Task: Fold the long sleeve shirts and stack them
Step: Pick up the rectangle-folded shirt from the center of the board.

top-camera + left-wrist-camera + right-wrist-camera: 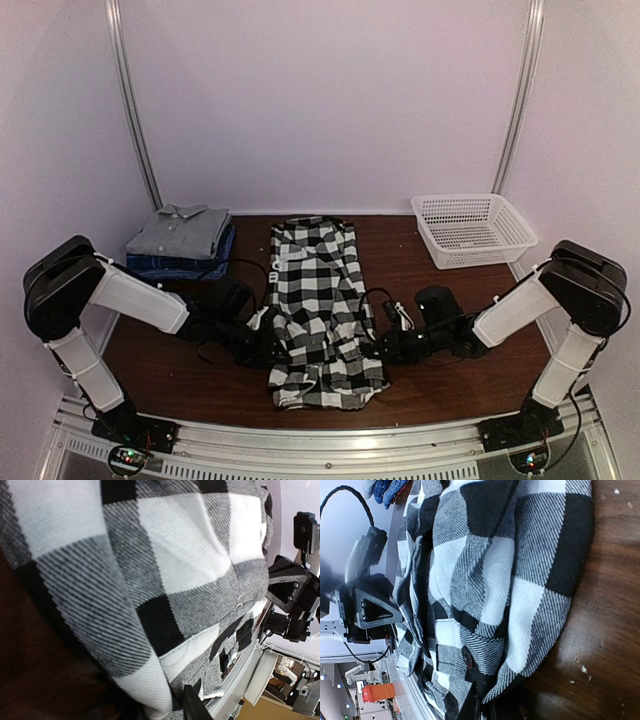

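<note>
Black-and-white large-check plaid cloth shirt stretched lengthwise down the middle of the dark brown wooden tabletop, rumpled end bunched toward the near edge. Left gripper right up against its left side, low down, with fingers buried under cloth; wide or narrow, impossible to tell. Right gripper at the opposite side, clamped narrow on a fold of the plaid edge. Far-left corner: folded plain light grey shirt atop dark blue denim-like shirts. Far-right corner: white plastic mesh basket.

White mesh basket on brown table
</note>
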Controlling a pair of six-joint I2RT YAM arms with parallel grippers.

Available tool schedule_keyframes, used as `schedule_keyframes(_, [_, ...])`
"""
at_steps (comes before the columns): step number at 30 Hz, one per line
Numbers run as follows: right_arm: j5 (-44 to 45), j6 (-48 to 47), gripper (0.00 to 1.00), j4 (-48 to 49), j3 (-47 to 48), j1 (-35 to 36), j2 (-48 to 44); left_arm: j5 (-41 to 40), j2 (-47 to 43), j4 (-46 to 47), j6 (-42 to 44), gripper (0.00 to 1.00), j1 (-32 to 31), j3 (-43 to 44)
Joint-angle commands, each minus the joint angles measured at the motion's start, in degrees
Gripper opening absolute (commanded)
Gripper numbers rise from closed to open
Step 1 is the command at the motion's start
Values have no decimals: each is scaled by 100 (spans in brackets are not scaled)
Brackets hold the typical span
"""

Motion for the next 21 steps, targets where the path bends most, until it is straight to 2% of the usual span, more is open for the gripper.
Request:
schedule_keyframes(1, [71, -19, 5, -42, -172, 142, -309, -26, -226, 80, -195, 16, -159, -78])
schedule_keyframes(7, [179, 82, 0, -283, -436, 302, -952, -164, -828, 64, -479, 0, -321, -503])
schedule_keyframes(12, [264, 49, 0, -579, -509, 357, -1347, -215, -1222, 74, -613, 0, -353, -750])
schedule_keyframes(21, [222, 39, 0, -752, -306, 360, -1451, -32, -1297, 372, -763, 0, -359, -756])
